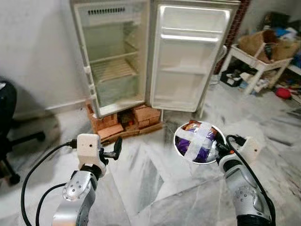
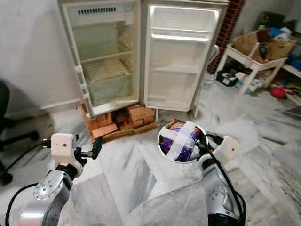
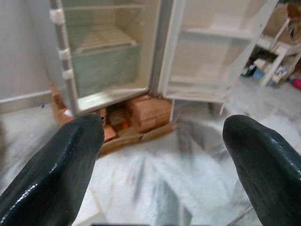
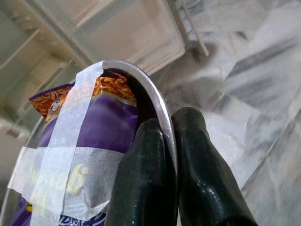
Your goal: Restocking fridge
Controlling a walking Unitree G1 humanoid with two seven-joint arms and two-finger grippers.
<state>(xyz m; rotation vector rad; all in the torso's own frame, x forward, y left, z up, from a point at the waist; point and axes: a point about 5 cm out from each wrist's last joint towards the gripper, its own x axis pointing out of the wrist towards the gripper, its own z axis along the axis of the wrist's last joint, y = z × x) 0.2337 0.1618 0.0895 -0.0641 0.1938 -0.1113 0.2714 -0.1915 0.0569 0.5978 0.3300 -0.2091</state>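
Observation:
A small white fridge stands open on bricks ahead of me, its wire shelves bare and its door swung to the right. My right gripper is shut on the rim of a metal bowl, held up over the floor. In the bowl lie purple and orange snack packets, held down by a cross of white tape. My left gripper is raised at the left, open and holding nothing; its fingers point at the fridge's foot.
The bricks form a low step under the fridge. A white table loaded with boxes and clutter stands at the right. A black office chair sits at the far left. Marble floor lies between me and the fridge.

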